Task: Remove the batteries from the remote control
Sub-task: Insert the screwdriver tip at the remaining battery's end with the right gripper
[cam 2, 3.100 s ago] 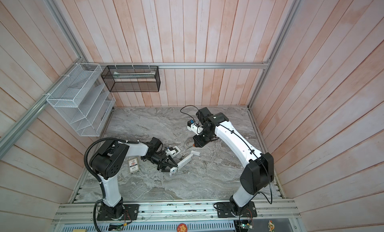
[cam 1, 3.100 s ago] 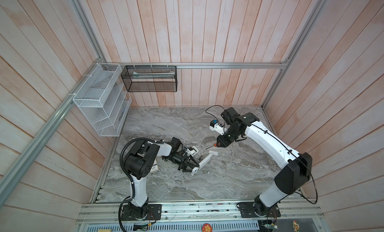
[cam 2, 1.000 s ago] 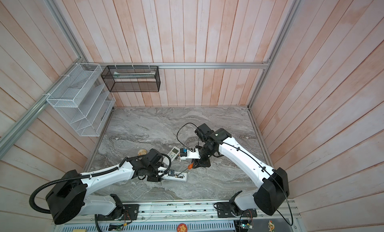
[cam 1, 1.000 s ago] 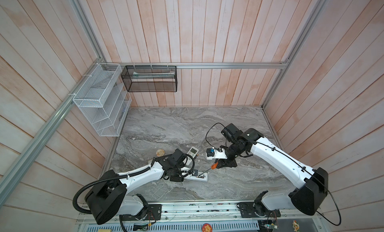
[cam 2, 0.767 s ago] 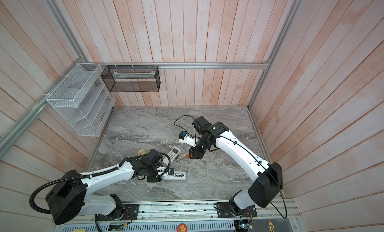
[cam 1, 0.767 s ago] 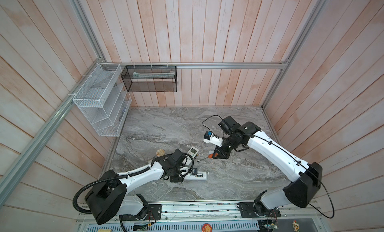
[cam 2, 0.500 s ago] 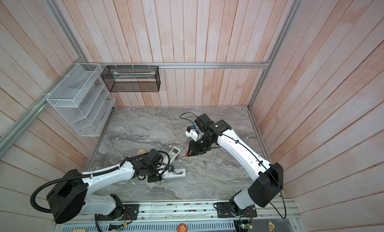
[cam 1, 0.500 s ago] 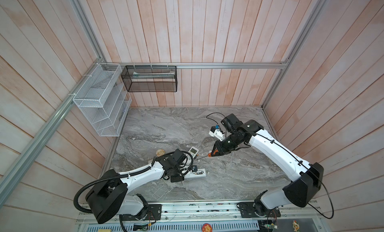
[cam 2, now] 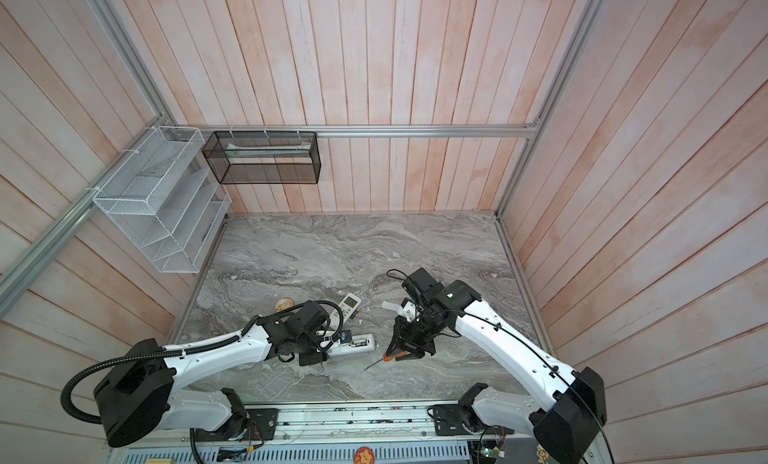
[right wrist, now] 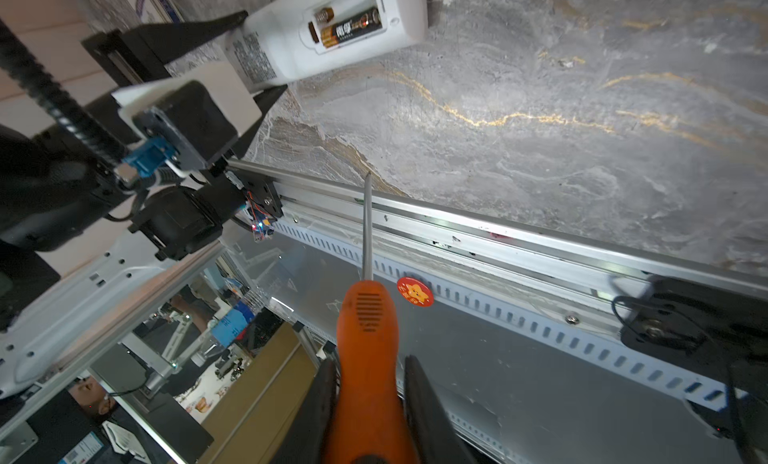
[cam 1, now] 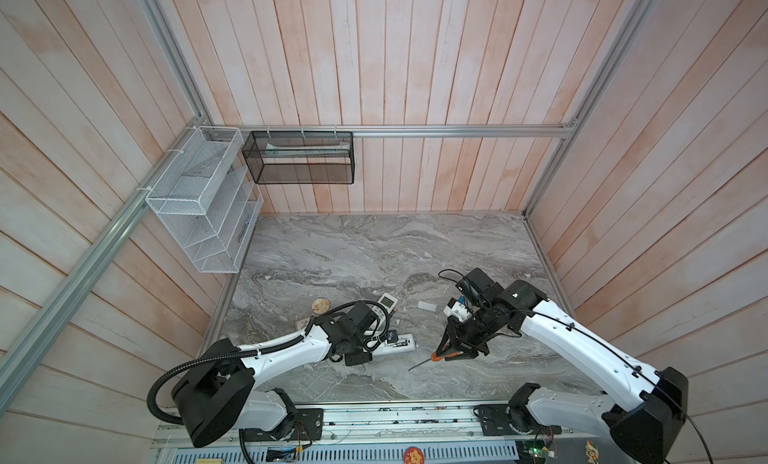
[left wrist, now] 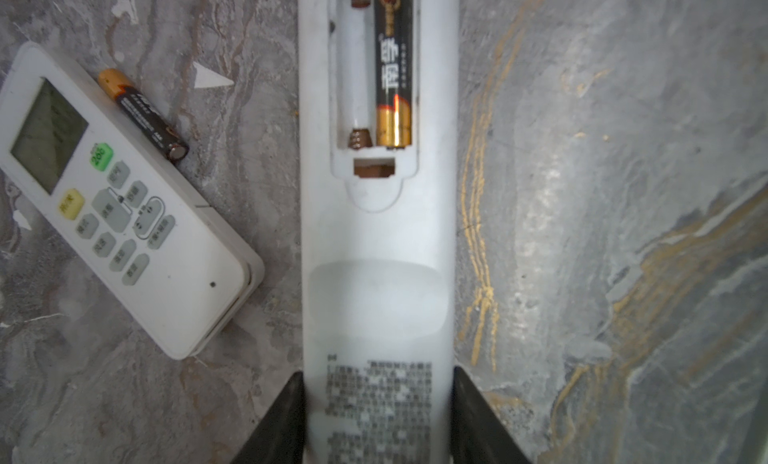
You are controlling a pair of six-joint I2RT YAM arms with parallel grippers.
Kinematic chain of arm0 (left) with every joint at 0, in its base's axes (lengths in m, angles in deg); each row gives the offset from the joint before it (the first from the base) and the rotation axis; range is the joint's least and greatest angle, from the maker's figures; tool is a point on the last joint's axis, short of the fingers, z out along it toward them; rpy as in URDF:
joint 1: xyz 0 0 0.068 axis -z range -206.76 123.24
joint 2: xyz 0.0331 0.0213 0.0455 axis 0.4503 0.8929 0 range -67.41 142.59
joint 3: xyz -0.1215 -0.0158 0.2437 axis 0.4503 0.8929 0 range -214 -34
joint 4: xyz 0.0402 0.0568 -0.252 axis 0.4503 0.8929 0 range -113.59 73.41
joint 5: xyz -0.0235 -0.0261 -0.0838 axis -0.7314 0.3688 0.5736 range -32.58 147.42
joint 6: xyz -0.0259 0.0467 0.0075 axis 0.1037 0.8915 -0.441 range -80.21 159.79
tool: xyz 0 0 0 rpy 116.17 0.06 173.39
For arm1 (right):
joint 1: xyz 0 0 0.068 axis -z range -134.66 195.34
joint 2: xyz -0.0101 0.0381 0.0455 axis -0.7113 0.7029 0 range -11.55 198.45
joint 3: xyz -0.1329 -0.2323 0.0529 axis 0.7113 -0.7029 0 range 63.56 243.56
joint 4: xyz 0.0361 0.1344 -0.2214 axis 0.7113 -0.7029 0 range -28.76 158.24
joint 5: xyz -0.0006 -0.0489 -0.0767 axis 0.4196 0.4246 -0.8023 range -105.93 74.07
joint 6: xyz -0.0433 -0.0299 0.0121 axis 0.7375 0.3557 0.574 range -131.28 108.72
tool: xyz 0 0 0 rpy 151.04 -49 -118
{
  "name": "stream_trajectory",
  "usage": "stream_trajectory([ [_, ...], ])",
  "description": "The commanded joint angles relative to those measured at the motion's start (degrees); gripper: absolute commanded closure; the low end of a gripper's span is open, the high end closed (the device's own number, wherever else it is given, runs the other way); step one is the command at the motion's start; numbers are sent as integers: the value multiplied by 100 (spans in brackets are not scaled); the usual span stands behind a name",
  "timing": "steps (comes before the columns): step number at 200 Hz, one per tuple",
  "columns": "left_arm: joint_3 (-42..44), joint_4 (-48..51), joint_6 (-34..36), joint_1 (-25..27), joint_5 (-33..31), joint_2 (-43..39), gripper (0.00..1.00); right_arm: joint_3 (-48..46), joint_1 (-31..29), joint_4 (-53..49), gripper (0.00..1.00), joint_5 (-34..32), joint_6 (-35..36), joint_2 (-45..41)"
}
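Observation:
My left gripper (left wrist: 378, 399) is shut on the label end of the long white remote control (left wrist: 376, 241), which lies back up on the marble. Its compartment is open, with one black and gold battery (left wrist: 392, 66) inside beside an empty slot (left wrist: 357, 66). A loose battery (left wrist: 143, 114) lies on the marble against a second remote (left wrist: 120, 200). In both top views the held remote (cam 1: 401, 344) (cam 2: 357, 344) is near the front. My right gripper (right wrist: 368, 383) is shut on an orange-handled screwdriver (right wrist: 368, 337), right of the remote (cam 1: 436, 356), its tip pointing at the front edge.
A small white cover (cam 1: 427, 306) lies right of the second remote (cam 1: 387, 304). A round wooden disc (cam 1: 321, 304) sits left of it. A white wire rack (cam 1: 199, 208) and a black mesh basket (cam 1: 299, 158) hang on the walls. A metal rail (right wrist: 478, 237) borders the table's front.
The right gripper with the screwdriver drew away from the remote's end, swung toward the back, then came toward the front, right of the remote. The left gripper has kept its hold on the remote.

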State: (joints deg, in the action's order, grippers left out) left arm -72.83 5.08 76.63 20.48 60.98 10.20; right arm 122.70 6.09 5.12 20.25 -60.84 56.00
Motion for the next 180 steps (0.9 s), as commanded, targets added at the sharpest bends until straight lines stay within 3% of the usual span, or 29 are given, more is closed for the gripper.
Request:
stream_trajectory([
  [1,-46,-163,-94,33,-71,-83,100,-188,17,707,100,1,-675,-164],
  [28,-11,-199,-107,49,-54,-28,100,-346,94,1289,100,164,-976,-167],
  [85,-7,-210,-126,57,-133,-35,100,-370,586,1127,100,215,-659,-112],
  [180,-7,-211,-161,52,-179,-22,100,-615,900,1160,100,222,-258,90],
])
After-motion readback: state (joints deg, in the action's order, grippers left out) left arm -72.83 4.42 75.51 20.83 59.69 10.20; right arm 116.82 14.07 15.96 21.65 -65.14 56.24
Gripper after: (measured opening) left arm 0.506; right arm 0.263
